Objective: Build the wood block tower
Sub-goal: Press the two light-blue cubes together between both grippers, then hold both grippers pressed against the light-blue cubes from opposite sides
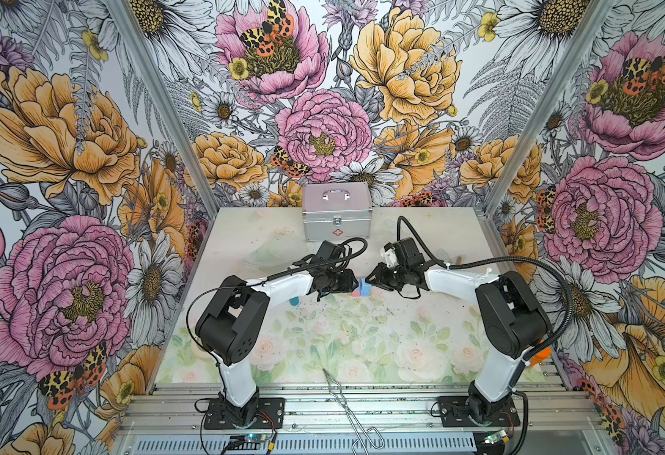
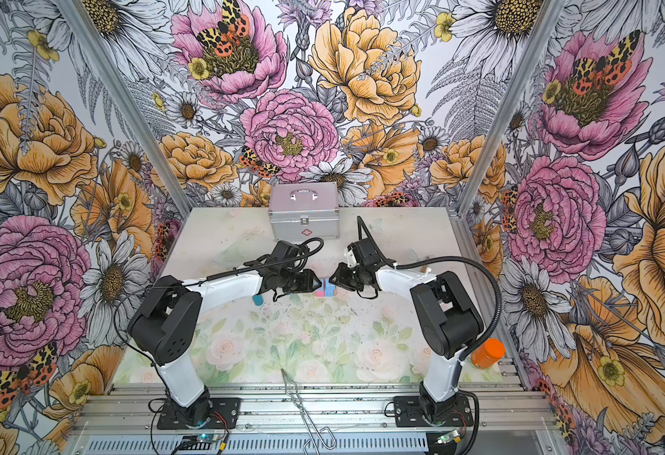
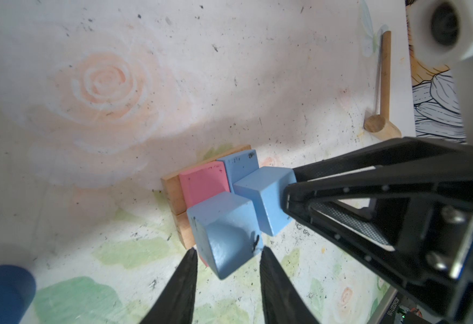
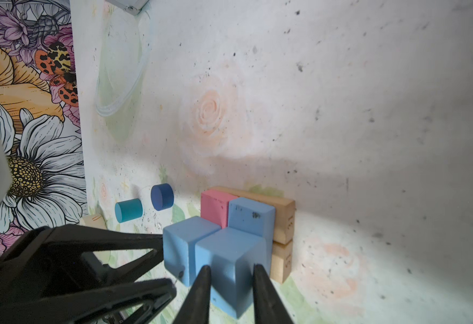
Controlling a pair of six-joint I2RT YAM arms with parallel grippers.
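The tower (image 1: 362, 292) stands mid-table in both top views, between my two grippers. Its base is two tan planks (image 4: 284, 224). A pink slab (image 3: 204, 185) and a blue slab (image 3: 240, 165) lie on them, with two light blue cubes side by side on top. My left gripper (image 3: 228, 251) is open and straddles one cube (image 3: 224, 232); a sliver of pink shows between one finger and the cube. My right gripper (image 4: 232, 268) is shut on the other cube (image 4: 229, 252). A dark blue cylinder (image 4: 161, 197) and a teal cylinder (image 4: 128, 210) lie loose beside the tower.
A silver metal case (image 1: 336, 212) stands at the back centre. A wooden mallet (image 3: 382, 84) lies near the right wall. A clear plastic piece (image 4: 120, 70) lies at the back left. An orange can (image 2: 488, 352) sits by the right arm's base, and metal tongs (image 1: 346, 409) lie on the front rail.
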